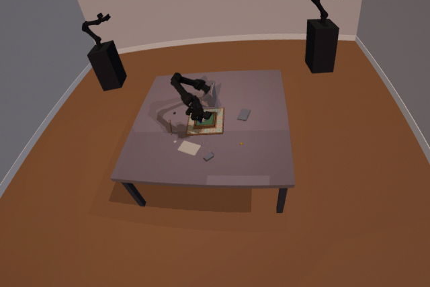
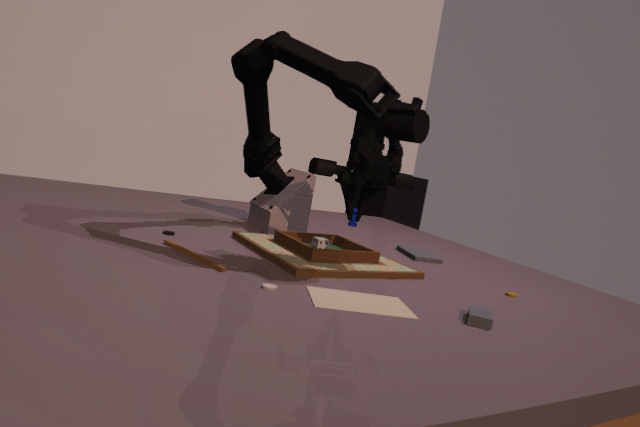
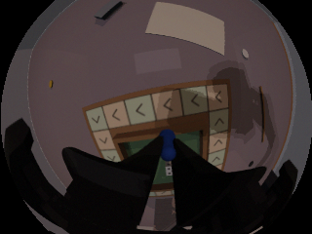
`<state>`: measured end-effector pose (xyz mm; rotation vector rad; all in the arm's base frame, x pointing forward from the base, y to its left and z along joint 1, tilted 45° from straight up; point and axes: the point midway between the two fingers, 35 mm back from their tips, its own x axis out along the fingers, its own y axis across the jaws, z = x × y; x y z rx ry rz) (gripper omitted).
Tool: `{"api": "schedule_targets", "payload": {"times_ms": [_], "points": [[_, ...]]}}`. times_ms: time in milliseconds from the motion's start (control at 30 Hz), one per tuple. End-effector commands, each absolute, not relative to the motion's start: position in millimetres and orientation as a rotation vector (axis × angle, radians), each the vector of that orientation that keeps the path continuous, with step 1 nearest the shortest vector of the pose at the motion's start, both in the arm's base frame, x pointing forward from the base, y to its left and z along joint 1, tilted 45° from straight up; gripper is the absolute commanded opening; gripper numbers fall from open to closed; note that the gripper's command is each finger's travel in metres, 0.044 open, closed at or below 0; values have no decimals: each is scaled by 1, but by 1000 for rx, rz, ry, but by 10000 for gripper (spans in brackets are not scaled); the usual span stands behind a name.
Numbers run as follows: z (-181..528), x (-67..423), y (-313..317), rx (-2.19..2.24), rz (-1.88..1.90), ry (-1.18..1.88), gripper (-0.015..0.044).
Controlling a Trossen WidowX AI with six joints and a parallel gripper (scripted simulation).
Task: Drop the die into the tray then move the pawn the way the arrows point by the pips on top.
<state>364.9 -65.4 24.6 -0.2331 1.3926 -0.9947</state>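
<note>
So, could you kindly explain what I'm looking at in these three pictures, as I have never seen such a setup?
Gladly. The black jointed machine is a robot arm bolted to a table. Its tip is a gripper, two fingers that pinch. One picture looks down on the whole room from high up, one looks across the table from the side, and the round, bent one comes from a camera on the arm's wrist, looking down past the fingers.

On the table lies a game board with a ring of arrow-marked squares around a brown tray. A white die rests in the tray. Around the board lie a paper sheet, a wooden stick and some small odds and ends.

The gripper is closed on a small blue pawn, held in the air above the board.
</note>
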Motion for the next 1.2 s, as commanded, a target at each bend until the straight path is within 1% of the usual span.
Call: {"api": "schedule_targets", "payload": {"times_ms": [0,133,300,567,1167], "points": [[0,375,-61,-225,-995,1391,0],[-18,381,-58,-224,-995,1388,0],[-19,381,-59,-224,-995,1388,0],[-43,377,-82,-225,-996,1388,0],[-55,375,-94,-226,-997,1388,0]]}}
